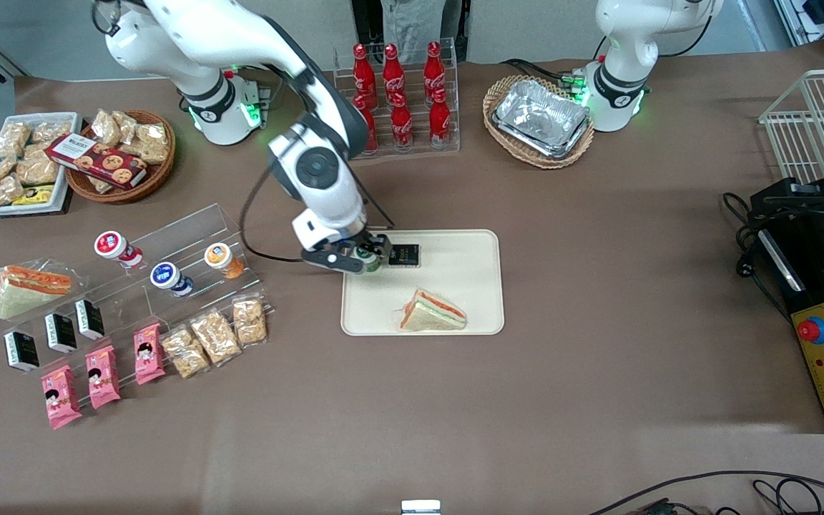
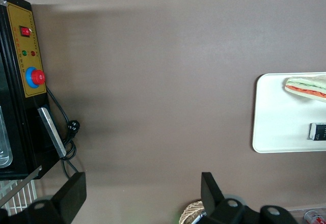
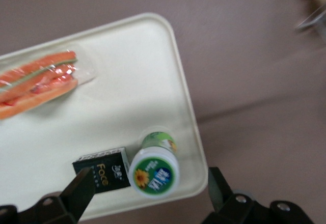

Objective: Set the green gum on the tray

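Although the green gum (image 3: 154, 172) already stands on the tray (image 3: 127, 76), the gripper (image 3: 153, 193) hangs directly above it with its fingers (image 3: 81, 191) spread wide, one on each side of the bottle and touching neither the lid nor the body. The wrist view shows the bottle upright, or nearly so, near a rounded corner of the tray, just beside a small black box (image 3: 103, 172) that sits against it. A wrapped sandwich (image 3: 38, 81) lies on the same tray, well apart from the bottle.

From the front, the gripper (image 1: 355, 259) sits over the tray (image 1: 469, 286) at its edge toward the working arm's end of the bench (image 1: 598, 400), and the green gum (image 1: 367, 259) shows only partly between the black fingers.

By the look of things the placing is essentially done and only a clean withdrawal remains. The bottle looks like a small, light, rigid plastic cylinder with a smooth, likely slippery wall, so it would tip easily if a finger brushed it on the way up. Were it to be taken again, the sensible hold would be across the body just under the white lid, where the sides are straight. The neighbouring box leaves little room on that side for a finger.
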You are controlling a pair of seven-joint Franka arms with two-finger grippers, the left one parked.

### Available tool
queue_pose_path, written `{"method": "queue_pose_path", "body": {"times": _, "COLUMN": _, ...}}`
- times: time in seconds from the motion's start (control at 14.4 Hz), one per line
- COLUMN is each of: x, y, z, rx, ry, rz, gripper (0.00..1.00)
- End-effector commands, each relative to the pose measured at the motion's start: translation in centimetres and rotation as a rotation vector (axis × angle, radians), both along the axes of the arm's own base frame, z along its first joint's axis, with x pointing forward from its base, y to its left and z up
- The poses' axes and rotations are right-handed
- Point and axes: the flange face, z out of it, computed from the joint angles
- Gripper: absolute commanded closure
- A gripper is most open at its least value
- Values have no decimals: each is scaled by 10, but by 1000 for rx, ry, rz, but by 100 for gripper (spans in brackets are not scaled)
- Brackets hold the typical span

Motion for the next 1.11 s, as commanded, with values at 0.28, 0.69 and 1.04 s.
{"method": "queue_pose_path", "body": {"times": 0.28, "x": 50, "y": -203, "z": 169, "rx": 8, "ry": 51, "rz": 232, "gripper": 0}}
{"method": "queue_pose_path", "body": {"times": 0.69, "x": 73, "y": -371, "z": 248, "rx": 30, "ry": 21, "rz": 314, "gripper": 0}}
{"method": "queue_pose_path", "body": {"times": 1.04, "x": 80, "y": -422, "z": 297, "rx": -48, "ry": 10, "rz": 351, "gripper": 0}}
